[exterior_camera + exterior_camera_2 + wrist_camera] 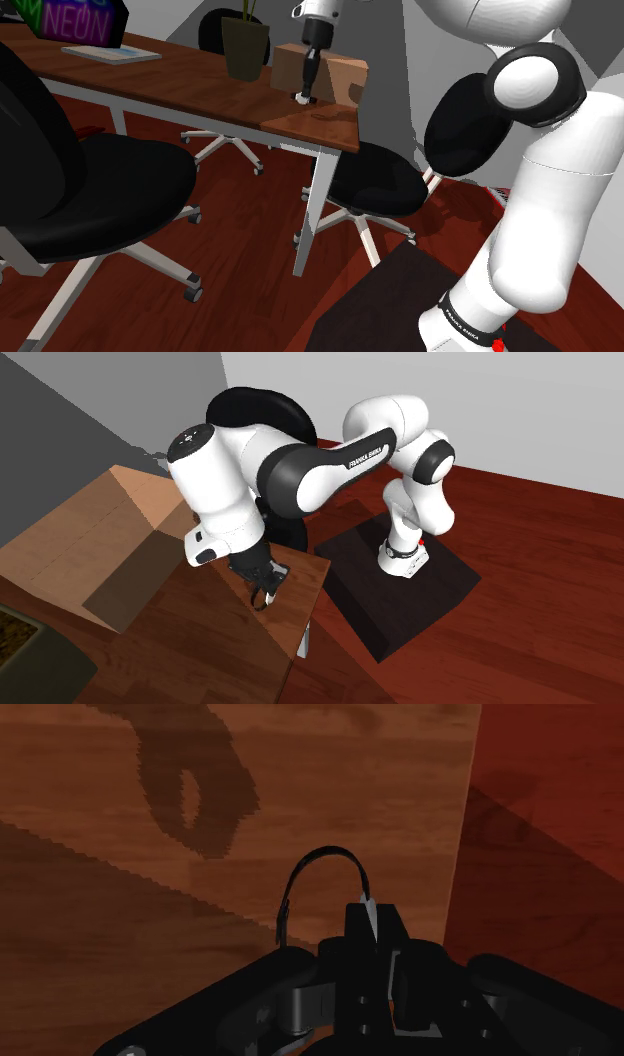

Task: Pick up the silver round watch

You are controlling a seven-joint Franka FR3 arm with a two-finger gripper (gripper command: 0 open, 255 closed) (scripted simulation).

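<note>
1 black gripper [369,922] closed tight on silver round watch [325,852], its strap arcing out ahead toward table [120,954] near edge; likely next: straight lift.

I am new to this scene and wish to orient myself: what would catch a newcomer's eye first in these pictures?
The white arm bends down over a corner of the brown wooden desk, its black gripper shut on a small watch whose dark strap loops up past the fingertips. Beside the gripper on the desk stand a cardboard box and a dark plant pot; black office chairs stand around the desk.
</note>
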